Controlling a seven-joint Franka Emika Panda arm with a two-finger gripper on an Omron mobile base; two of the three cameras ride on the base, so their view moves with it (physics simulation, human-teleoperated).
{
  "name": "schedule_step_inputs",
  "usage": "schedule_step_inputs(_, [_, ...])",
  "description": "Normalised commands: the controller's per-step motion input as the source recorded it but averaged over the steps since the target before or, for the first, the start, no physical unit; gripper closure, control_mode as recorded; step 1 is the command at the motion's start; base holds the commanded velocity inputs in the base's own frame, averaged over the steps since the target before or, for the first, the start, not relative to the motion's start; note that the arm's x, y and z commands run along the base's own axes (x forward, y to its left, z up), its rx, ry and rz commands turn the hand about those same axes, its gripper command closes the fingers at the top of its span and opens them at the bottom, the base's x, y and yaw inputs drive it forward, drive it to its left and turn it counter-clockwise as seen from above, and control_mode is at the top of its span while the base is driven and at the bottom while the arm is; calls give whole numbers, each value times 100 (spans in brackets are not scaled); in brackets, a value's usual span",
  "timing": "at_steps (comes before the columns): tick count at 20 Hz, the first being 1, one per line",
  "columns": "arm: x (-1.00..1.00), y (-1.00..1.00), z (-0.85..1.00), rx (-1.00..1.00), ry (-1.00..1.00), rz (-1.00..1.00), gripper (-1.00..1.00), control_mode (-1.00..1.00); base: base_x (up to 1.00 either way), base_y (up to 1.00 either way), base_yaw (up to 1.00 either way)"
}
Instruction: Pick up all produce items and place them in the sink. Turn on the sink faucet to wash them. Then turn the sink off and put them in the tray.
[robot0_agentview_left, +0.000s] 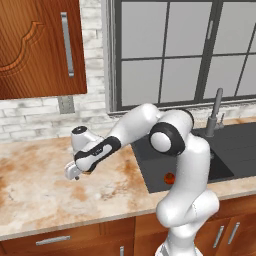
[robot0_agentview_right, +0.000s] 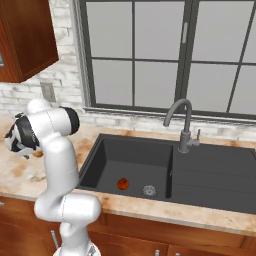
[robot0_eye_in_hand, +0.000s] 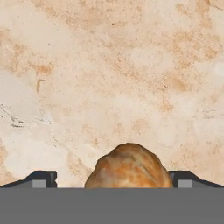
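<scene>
An orange-tan produce ball (robot0_eye_in_hand: 129, 168) lies on the marbled counter, left of the sink. My gripper (robot0_eye_in_hand: 113, 179) hangs low over the ball and is open. Its fingertips (robot0_eye_in_hand: 41, 179) stand wide on either side of the ball and do not touch it. From the base, the gripper (robot0_agentview_left: 75, 172) shows pointing down at the counter. The red tomato-like produce item (robot0_agentview_right: 122, 184) rests on the floor of the dark sink (robot0_agentview_right: 200, 195) basin, near the round drain (robot0_agentview_right: 149, 190). The grey gooseneck sink faucet (robot0_agentview_right: 184, 125) stands behind the basin; no water shows. The tray is out of view.
A brown wall cabinet (robot0_agentview_left: 40, 47) hangs above the counter (robot0_agentview_left: 40, 200) at the left. A window (robot0_agentview_right: 170, 55) runs behind the sink. The sink's flat drainboard (robot0_agentview_right: 215, 170) lies to the right of the basin. Wooden drawers (robot0_agentview_left: 55, 240) sit under the counter edge.
</scene>
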Motion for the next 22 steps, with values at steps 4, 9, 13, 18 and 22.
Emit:
schedule_step_inputs(4, [13,16,-25,-2,2,0,100,-100,0,0,0])
schedule_step_inputs(9, [9,-4,-5,-1,0,3,100,-100,0,0,0])
schedule_step_inputs(13, [12,-68,3,1,0,11,100,-100,0,0,0])
schedule_step_inputs(18, [11,-93,10,2,-1,11,100,-100,0,0,0])
schedule_step_inputs(22, [14,-86,29,0,-5,7,100,-100,0,0,0])
